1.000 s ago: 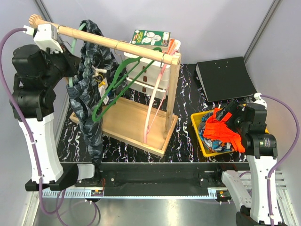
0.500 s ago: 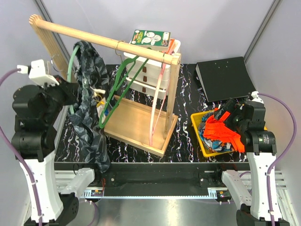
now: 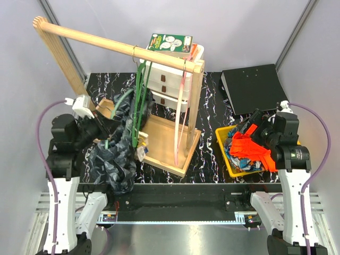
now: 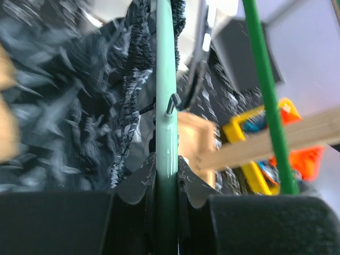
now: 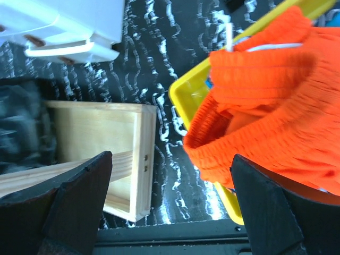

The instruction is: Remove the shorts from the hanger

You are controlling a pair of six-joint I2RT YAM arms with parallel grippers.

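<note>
Its wrist view shows the left claw (image 4: pixel 167 166) clamping one mint hanger (image 4: pixel 166 95). Right of the rack (image 3: pixel 106 43), the right claw (image 5: pixel 171 159) gapes.

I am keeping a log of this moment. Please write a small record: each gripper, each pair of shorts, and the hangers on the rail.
left gripper: shut on the pale green hanger, low, off the rail
dark shorts: on the pale green hanger, not yet off it
right gripper: open, holding nothing, by the yellow bin
orange shorts: in the yellow bin, on top
blue patterned shorts: in the yellow bin, mostly covered
wooden rail: carries the dark green hanger and the pink hanger, no garment seen on either
</note>
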